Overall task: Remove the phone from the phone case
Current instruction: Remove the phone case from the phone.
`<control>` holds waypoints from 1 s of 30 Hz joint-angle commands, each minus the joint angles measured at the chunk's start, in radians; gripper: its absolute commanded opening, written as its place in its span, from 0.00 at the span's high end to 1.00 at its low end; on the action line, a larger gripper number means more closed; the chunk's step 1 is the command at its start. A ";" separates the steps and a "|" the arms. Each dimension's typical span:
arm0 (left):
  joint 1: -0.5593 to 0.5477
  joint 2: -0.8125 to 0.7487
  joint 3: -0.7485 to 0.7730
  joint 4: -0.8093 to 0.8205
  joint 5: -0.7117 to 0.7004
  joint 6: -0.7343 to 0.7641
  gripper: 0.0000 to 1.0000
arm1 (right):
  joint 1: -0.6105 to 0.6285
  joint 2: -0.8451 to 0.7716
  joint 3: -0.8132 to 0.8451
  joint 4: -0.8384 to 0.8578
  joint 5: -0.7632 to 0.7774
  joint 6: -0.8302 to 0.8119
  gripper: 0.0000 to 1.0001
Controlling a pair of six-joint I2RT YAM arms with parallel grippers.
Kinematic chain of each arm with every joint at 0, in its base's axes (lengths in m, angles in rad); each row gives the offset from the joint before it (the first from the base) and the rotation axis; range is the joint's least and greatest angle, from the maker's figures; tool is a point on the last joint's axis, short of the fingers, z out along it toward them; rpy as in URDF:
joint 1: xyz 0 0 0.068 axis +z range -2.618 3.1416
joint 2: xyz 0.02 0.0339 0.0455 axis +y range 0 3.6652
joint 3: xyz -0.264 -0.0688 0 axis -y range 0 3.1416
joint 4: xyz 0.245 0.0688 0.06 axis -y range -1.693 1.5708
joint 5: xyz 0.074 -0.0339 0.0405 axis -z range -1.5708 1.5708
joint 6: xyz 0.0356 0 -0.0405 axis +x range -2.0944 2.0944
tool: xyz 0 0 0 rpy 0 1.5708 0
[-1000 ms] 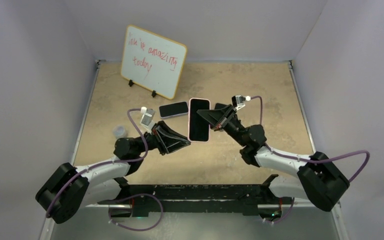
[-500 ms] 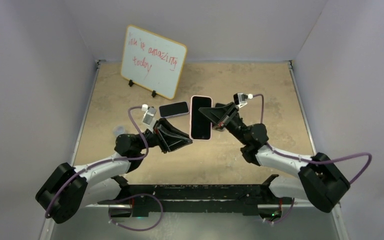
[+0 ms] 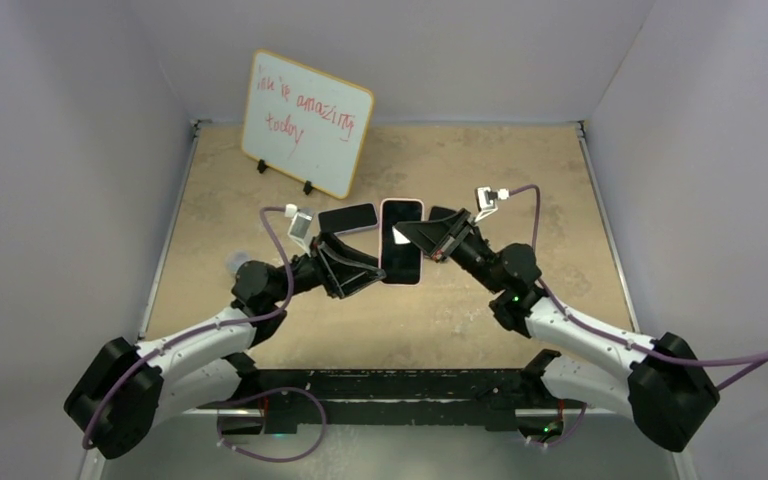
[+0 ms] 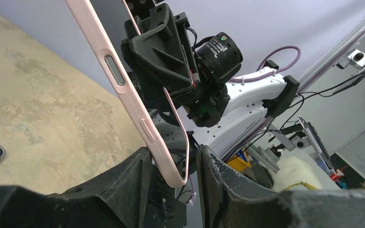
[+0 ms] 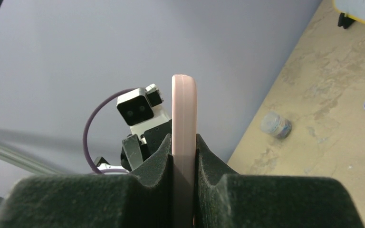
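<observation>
Spotted whiteboard (image 3: 305,122) with red handwriting propped at tan table's (image 3: 520,160) back left, dark-screened phone (image 3: 348,218) lying flat just in front, small clear jar (image 5: 275,125) near left edge.

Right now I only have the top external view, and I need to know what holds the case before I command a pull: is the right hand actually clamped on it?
Observer: Yes. In the right wrist view both fingers of the right hand press on the pink phone case, one on each face, and the case is seen edge-on.
Operator: And the left hand?
Observer: It is not clamped. The left wrist view shows the left hand straddling a rounded corner of the case, with a clear gap to one finger.
Operator: Which edge of the case faces the left wrist camera?
Observer: The long edge with the side buttons.
</observation>
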 commanded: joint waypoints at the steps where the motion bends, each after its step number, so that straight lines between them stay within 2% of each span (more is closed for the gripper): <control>1: -0.004 0.002 0.051 0.076 0.001 -0.038 0.59 | 0.003 -0.040 0.041 -0.017 0.052 -0.057 1.00; 6: -0.004 -0.008 0.046 0.075 0.010 -0.030 0.63 | 0.004 -0.063 0.039 -0.056 0.066 -0.069 1.00; 14: -0.003 0.005 0.046 0.094 0.061 -0.037 0.62 | 0.002 -0.080 0.029 -0.073 0.078 -0.062 1.00; 30: -0.004 0.029 0.026 0.100 0.063 -0.052 0.61 | 0.001 -0.093 -0.008 -0.009 0.137 -0.035 1.00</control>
